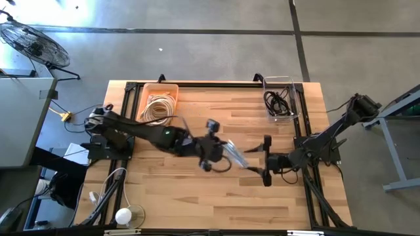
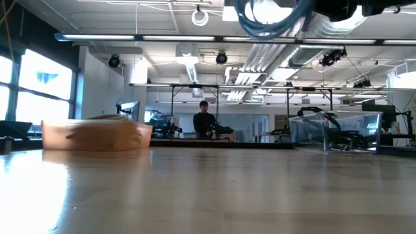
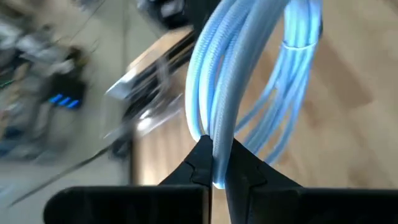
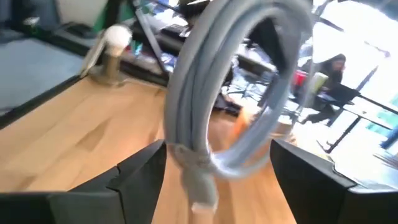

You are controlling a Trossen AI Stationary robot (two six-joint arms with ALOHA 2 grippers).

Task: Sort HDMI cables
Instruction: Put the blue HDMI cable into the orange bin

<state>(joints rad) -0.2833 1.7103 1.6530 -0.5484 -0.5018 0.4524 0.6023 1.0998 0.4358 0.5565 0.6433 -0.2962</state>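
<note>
The left gripper (image 1: 211, 156) is pinching the silvery-white cable (image 1: 234, 155) — in the left wrist view its two dark fingers (image 3: 200, 167) are closing tight on the bundled strands of the coil (image 3: 249, 81), which is hanging free above the wood. The right gripper (image 1: 266, 161) is standing just beyond the coil's far end, its fingers (image 4: 134, 171) spread wide on either side of the loop (image 4: 230, 93) and gripping nothing; the cable is passing between them without being clamped, so the load appears to be resting with the left arm alone.

In the high view the coil is lying with its long axis running across the table, from the left gripper toward the right one, slightly slanted. It is hovering near the table's (image 1: 197, 196) middle. Outward from there, the orange bin (image 1: 139, 105) of cream-beige cables (image 1: 157, 108) is sitting at the far edge on the left arm's side, and the clear bin (image 1: 298, 98) holding black cables (image 1: 278, 103) is at the far edge on the right arm's side.

The coming move probably turns on this — the holding arm is nearer the orange bin, and the clear bin is farther off, past the open right gripper. Which bin suits a silvery cable, I cannot tell.
</note>
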